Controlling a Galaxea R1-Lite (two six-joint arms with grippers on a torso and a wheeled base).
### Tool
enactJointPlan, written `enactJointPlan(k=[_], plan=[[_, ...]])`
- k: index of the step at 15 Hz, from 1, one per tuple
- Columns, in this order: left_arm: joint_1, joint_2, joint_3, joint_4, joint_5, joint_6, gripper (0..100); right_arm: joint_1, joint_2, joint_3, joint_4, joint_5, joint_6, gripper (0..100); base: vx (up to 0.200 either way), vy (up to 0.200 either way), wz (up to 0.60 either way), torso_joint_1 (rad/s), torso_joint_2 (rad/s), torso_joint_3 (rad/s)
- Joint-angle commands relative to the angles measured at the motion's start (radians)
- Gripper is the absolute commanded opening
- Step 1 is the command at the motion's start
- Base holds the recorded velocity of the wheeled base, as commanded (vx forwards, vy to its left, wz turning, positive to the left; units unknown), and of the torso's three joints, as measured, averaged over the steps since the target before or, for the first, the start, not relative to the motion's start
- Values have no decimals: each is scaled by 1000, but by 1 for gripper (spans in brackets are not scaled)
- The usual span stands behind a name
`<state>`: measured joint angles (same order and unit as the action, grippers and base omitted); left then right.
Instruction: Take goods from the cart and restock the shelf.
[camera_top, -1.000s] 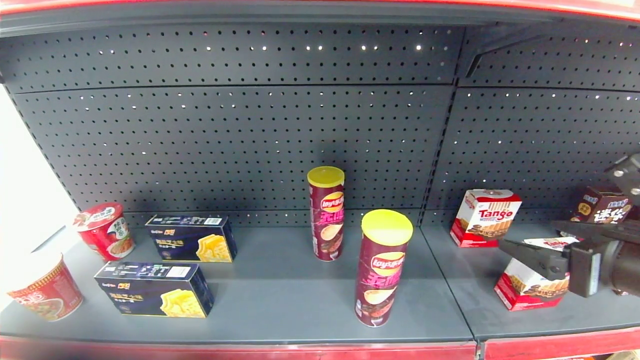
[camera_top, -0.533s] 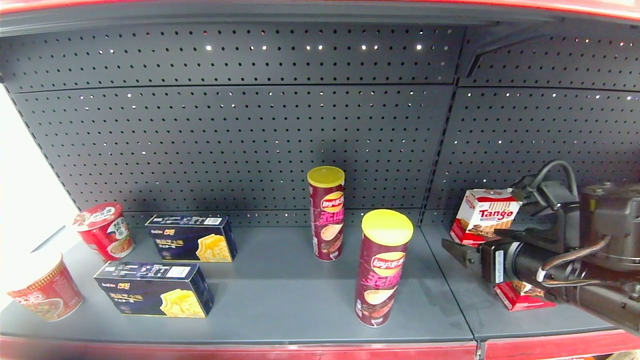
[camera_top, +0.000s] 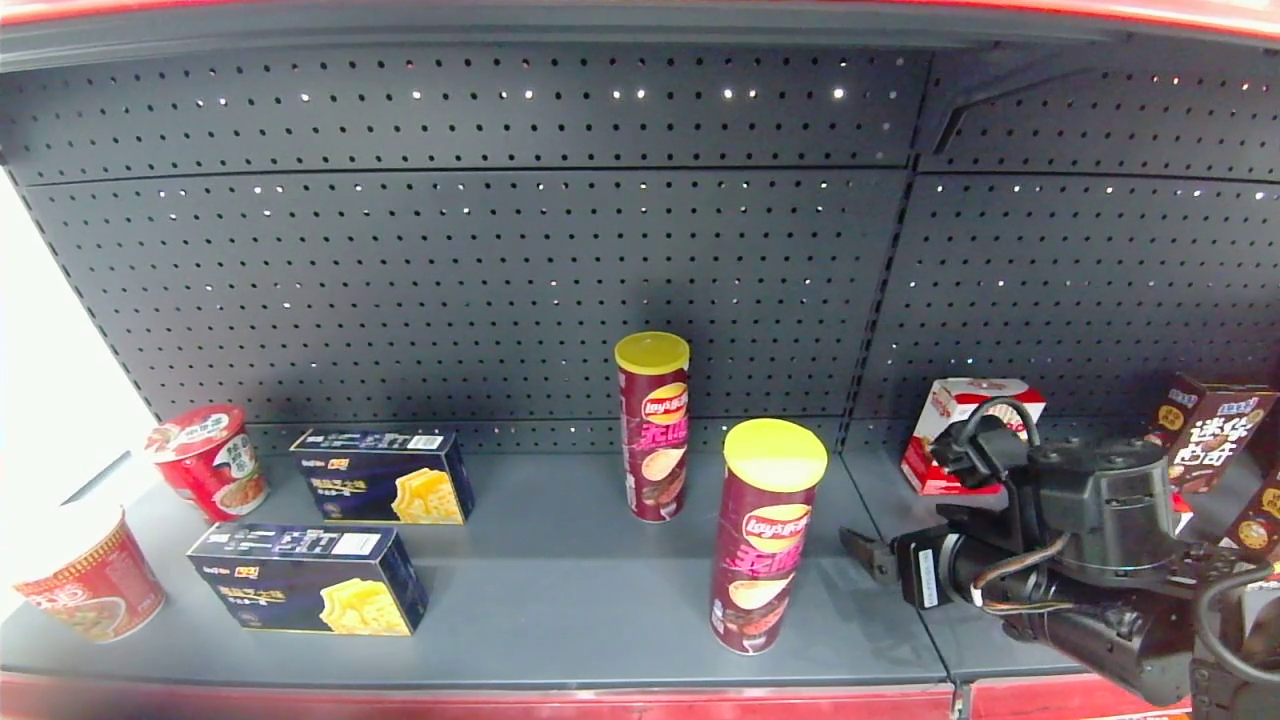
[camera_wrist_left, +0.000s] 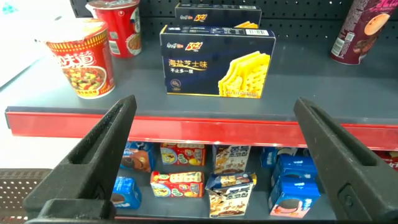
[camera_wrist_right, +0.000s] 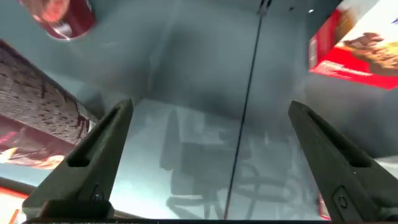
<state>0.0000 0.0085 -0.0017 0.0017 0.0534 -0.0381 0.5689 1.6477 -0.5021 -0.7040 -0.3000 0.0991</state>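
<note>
Within the last second the right gripper (camera_top: 868, 552) has swung from the wafer box (camera_top: 975, 388), right of and behind the front chips can (camera_top: 765, 535), to just right of that can. Its fingers are apart and empty. Work at the shelf goes on; the gripper is coming down beside the can.

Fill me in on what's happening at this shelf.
The robot is working at a partly stocked shelf. Its right gripper is open and empty, low over the shelf board just right of the front chip can, with a red-and-white wafer box behind the arm. The left gripper, also open and empty, hangs in front of the shelf's red edge, facing a dark blue box.
</note>
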Motion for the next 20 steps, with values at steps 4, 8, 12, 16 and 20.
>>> enactJointPlan(k=[4,8,12,16,20], plan=[[0,2,0,0,0,0,100,95,77,-12,-6,-80,88,100,0,0,0,0,0,0],[0,2,0,0,0,0,100,118,106,-53,-8,-82,90,100,0,0,0,0,0,0],[0,2,0,0,0,0,100,144,129,-85,-12,-83,88,100,0,0,0,0,0,0],[0,2,0,0,0,0,100,175,147,-99,-14,-85,88,100,0,0,0,0,0,0],[0,2,0,0,0,0,100,189,166,-121,-14,-85,88,100,0,0,0,0,0,0]])
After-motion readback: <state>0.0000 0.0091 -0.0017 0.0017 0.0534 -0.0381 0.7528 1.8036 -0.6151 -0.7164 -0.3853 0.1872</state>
